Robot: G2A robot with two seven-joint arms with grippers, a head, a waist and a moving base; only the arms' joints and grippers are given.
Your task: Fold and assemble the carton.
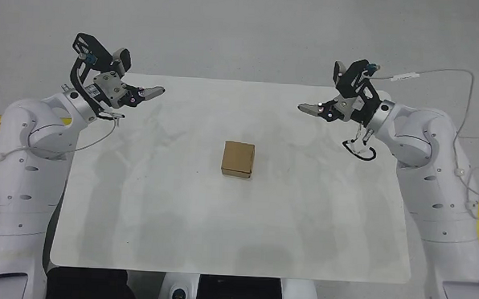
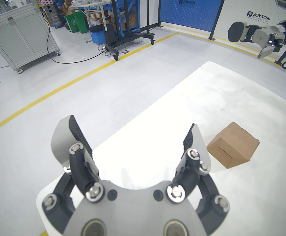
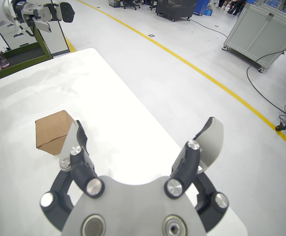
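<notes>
A small brown carton [image 1: 237, 159] stands closed as a box near the middle of the white table [image 1: 156, 226]. It shows in the left wrist view as the carton [image 2: 233, 145] and in the right wrist view as the carton [image 3: 52, 133]. My left gripper [image 1: 151, 92] hovers over the table's far left corner, open and holding nothing; its own view shows the left gripper [image 2: 133, 126]. My right gripper [image 1: 310, 109] hangs over the far right part, open and bare, seen as the right gripper [image 3: 144, 126]. Both are well apart from the carton.
The table's far edge runs just beyond both grippers, with pale floor past it. The other arm's gripper [image 2: 266, 48] appears far off across the table. Wide bare tabletop surrounds the carton.
</notes>
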